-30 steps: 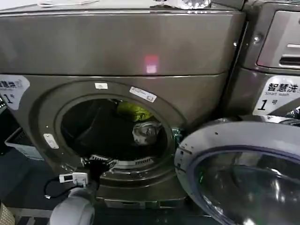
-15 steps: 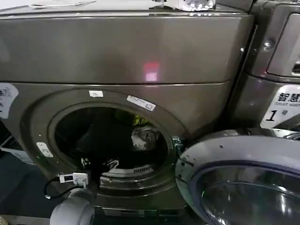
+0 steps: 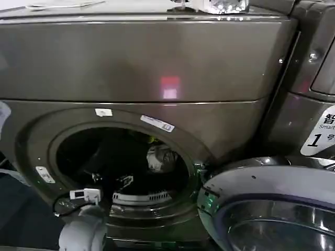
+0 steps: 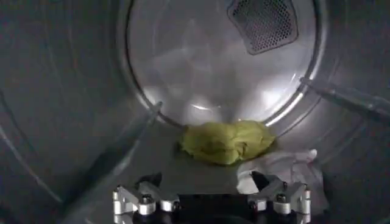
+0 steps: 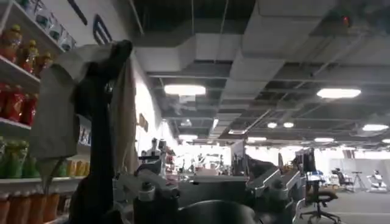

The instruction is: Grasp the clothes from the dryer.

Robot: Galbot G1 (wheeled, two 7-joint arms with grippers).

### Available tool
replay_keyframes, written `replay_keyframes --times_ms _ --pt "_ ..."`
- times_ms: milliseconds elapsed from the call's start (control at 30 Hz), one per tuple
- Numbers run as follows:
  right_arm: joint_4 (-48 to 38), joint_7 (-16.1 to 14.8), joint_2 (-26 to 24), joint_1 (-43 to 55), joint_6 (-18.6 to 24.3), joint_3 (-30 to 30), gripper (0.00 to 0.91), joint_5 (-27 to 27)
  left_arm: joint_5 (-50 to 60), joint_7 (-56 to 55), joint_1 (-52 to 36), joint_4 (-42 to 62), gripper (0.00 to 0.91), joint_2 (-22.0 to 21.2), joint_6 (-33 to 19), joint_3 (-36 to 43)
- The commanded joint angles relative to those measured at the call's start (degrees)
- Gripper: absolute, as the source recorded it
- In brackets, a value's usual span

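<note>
Two bundles remain in the dryer [image 3: 157, 63], none grasped; head view: door [image 3: 272, 209] open, white bundle [image 3: 159, 157] in the porthole, left arm reaching inside. Left wrist view: left gripper [image 4: 210, 198] spread, empty, well short of one green bundle [image 4: 226, 141] touching the white; drum [image 4: 73, 91] otherwise bare. Right wrist view: right gripper [image 5: 207, 195] parked, facing a room, spread, empty.

A laundry corner within a large shop hall: numbered bronze-grey metallic front-loading dryer [image 3: 157, 68], shelves of bottled drinks [image 5: 18, 67], exposed ceiling ducts [image 5: 256, 55].
</note>
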Motion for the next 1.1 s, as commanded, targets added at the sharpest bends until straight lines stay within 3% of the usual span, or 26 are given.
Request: replay_keyframes --times_ms 33,167,267,433,533,600,700,767,1100 --pt "0.3 0.0 -0.1 0.2 0.1 -0.3 0.907 0.0 3.7 1.4 -15.4 21.0 0.907 -1.2 -2.9 -0.1" --pt "0.6 0.2 -0.1 0.5 0.2 -0.6 0.907 0.0 5.4 4.7 -18.6 26.1 0.907 -1.5 -0.1 0.1" --pt "0.9 0.2 -0.2 0.6 0.2 -1.0 0.907 0.0 23.4 18.6 -20.2 28.0 0.907 -1.9 -1.4 -0.3" --pt "1.2 0.0 -0.3 0.7 0.1 -1.4 0.907 0.0 55.7 41.4 -22.7 29.7 0.907 -4.3 -13.6 -1.4" --pt "1.4 -0.1 0.0 0.6 0.1 -1.7 0.907 0.0 68.9 51.4 -25.6 31.3 0.907 -5.1 -21.6 -1.7" --pt "1.2 -0.2 -0.1 0.6 0.2 -1.6 0.907 -0.1 72.2 55.6 -28.1 32.6 0.907 -5.5 -26.9 -2.4" --pt "1.1 -0.3 0.0 0.6 0.4 -1.7 0.907 -0.2 80.6 63.1 -31.8 35.0 0.907 -5.9 -40.7 -3.6" --pt "1.2 -0.3 0.0 0.6 0.4 -1.8 0.907 -0.2 85.6 63.4 -34.1 37.8 0.907 -5.9 -45.1 -4.0" --pt "1.7 -0.3 -0.3 1.8 0.7 -3.4 0.907 -1.5 88.0 75.8 -40.7 48.8 0.907 -5.1 -57.4 -6.3"
